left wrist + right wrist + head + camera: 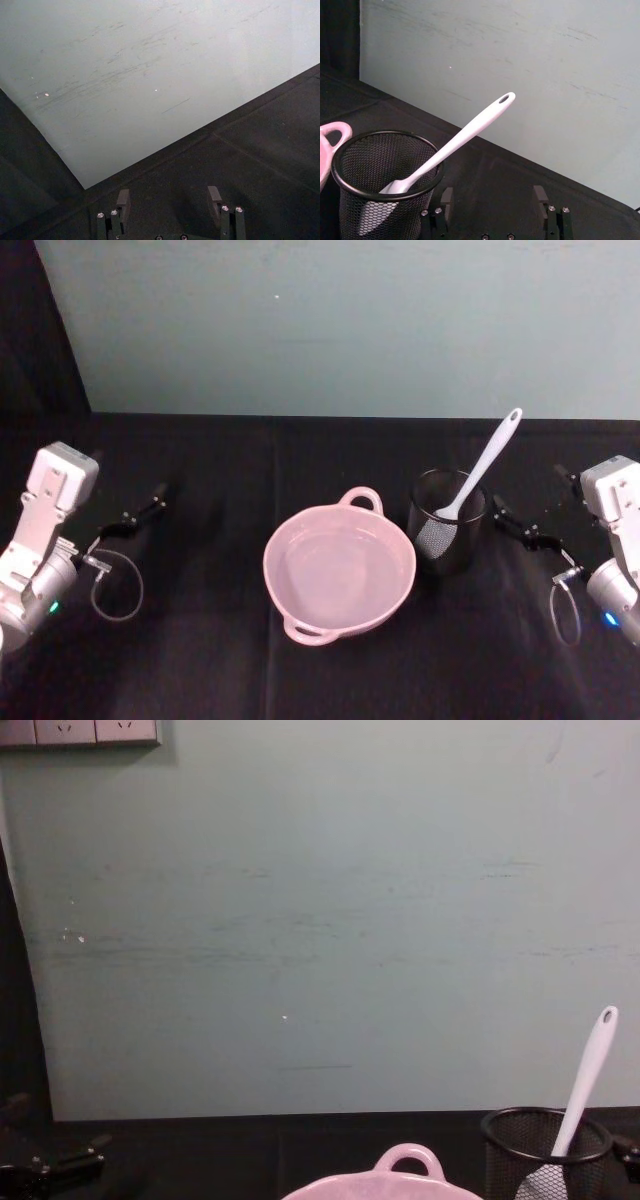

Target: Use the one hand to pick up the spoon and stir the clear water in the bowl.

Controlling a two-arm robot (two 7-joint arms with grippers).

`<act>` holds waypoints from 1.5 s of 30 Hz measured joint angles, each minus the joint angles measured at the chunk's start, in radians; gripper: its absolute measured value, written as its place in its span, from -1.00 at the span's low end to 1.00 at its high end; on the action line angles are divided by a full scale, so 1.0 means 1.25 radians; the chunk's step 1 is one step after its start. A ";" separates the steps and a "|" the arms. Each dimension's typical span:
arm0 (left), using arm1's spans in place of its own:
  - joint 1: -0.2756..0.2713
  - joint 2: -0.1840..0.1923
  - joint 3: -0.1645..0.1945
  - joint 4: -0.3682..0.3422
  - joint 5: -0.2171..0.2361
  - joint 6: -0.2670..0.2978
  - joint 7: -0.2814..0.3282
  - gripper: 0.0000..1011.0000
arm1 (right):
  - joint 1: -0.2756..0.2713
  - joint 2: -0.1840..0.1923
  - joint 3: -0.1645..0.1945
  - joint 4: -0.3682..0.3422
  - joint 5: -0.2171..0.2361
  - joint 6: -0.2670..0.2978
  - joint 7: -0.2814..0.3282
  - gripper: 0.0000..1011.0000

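White plastic long-handled spoon (480, 472) tilted in black wire-mesh cup (445, 545), blade down, handle leaning on the rim. Pale pink round bowl (268, 570) just left of the cup on the black-covered counter (200, 660). Black left gripper (169, 192) well left of the bowl, fingers apart, gripping nothing. Black right gripper (493, 192) near the cup's right side, fingers likewise spread, empty.

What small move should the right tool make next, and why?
Probably raise the right tool toward the handle of the spoon. The spoon stands in the cup, its handle leaning out to that side above the rim; this tool is open, empty and just beside the cup. The left tool sits far on the other side.
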 joint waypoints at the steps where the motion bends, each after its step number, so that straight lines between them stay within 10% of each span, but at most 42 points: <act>1: 0.000 0.000 0.000 0.000 0.000 0.000 0.000 0.99 | 0.000 0.000 0.000 0.000 0.000 0.000 0.000 0.98; 30: 0.000 0.000 0.000 0.000 0.000 0.000 0.000 0.99 | 0.000 0.000 0.000 0.000 0.000 0.000 0.000 0.98; 45: 0.000 0.000 0.000 0.000 0.000 0.000 0.000 0.99 | -0.100 0.034 0.070 -0.098 0.008 0.005 -0.007 0.98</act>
